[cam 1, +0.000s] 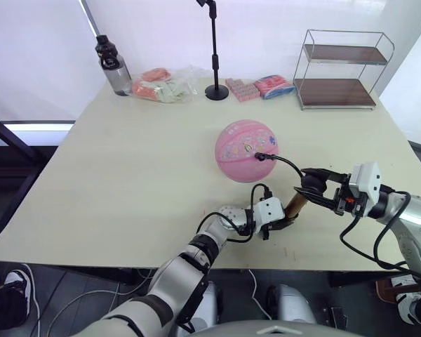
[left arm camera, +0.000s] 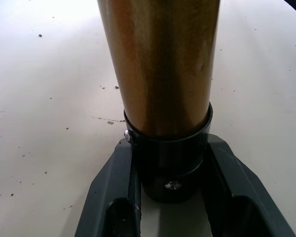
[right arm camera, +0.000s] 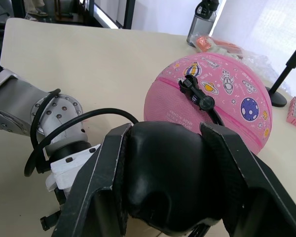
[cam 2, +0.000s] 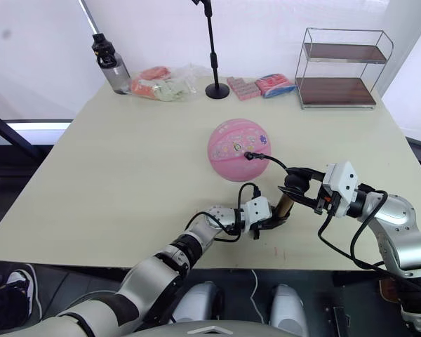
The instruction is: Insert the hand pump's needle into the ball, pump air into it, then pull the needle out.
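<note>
The pink ball (cam 1: pixel 247 149) rests on the table (cam 1: pixel 126 182), right of centre. The needle's black fitting (cam 1: pixel 261 156) sits in the ball's near side, and a thin black hose (cam 1: pixel 289 163) curves from it back to the hand pump. The pump's gold barrel (cam 1: pixel 295 207) stands tilted near the front edge. My left gripper (cam 1: pixel 284 223) is shut on the pump's black bottom cap (left arm camera: pixel 167 163), with a finger (left arm camera: pixel 113 197) on each side. My right gripper (cam 1: pixel 316 184) is shut on the black handle (right arm camera: pixel 163 182) at the top. The needle's pin is hidden.
Along the back edge stand a dark water bottle (cam 1: pixel 113 65), snack bags (cam 1: pixel 165 84), a black stand with a round base (cam 1: pixel 217 91), pink packets (cam 1: pixel 259 86) and a wire shelf (cam 1: pixel 340 70). The table's front edge (cam 1: pixel 126 261) runs just under my left arm.
</note>
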